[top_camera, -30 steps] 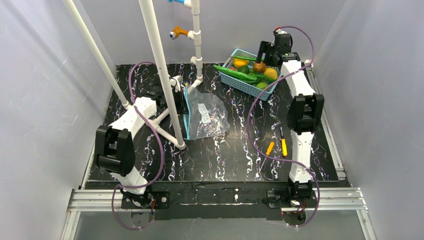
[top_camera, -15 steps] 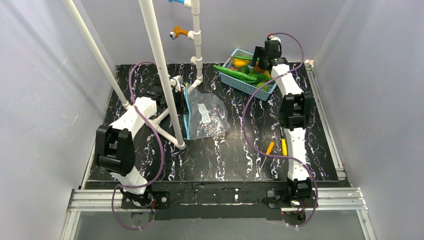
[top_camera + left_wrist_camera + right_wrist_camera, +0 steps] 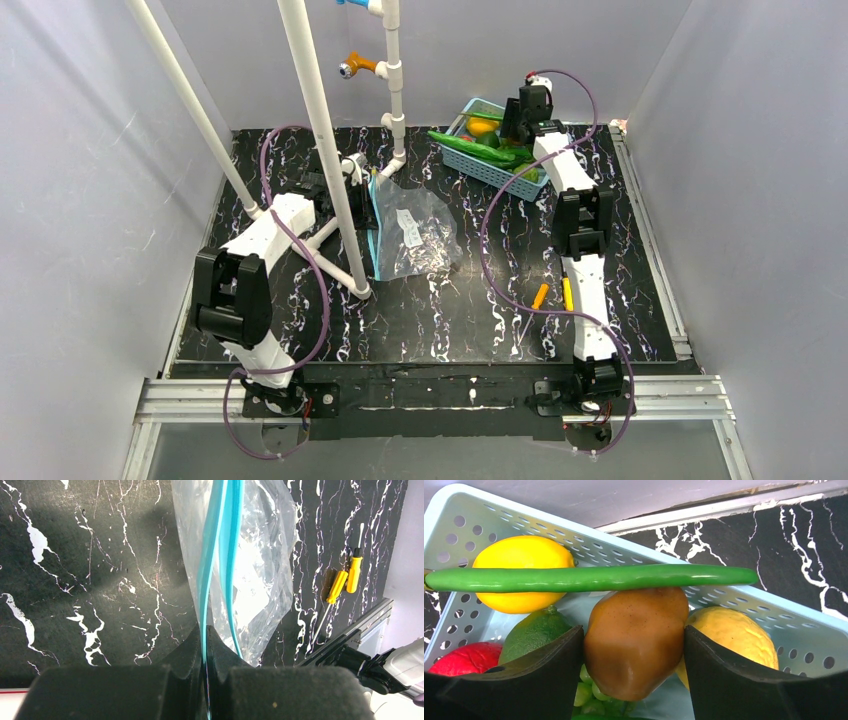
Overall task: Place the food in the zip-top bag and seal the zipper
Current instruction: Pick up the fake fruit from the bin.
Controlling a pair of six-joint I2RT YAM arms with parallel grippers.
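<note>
Black table [image 3: 440, 320], two screwdrivers [image 3: 568, 292], left jaws pinching zipper [image 3: 212, 555], right jaws gripping brown fruit [image 3: 636, 640]

Bench [image 3: 440, 320]: black, white-veined marble pattern. Basket [image 3: 744, 605]: light blue, perforated. Fruit [image 3: 636, 635]: brown. Pod [image 3: 589, 578]: green. Zipper [image 3: 234, 555]: teal. Bag [image 3: 265, 570]: clear.

Light: bright, even, diffuse, from overhead.
Tabletop [image 3: 75, 580]: one soft dark shadow, left wrist view.
Zip-top bag [image 3: 260, 570]: white glare across crinkles.
Left gripper [image 3: 206, 640]: foreground, dark, slightly blurred.
Brown-orange fruit [image 3: 636, 640]: sharp, faint sheen.
Top external view: softer, fine detail lost; grey walls [image 3: 90, 150] evenly lit.
</note>
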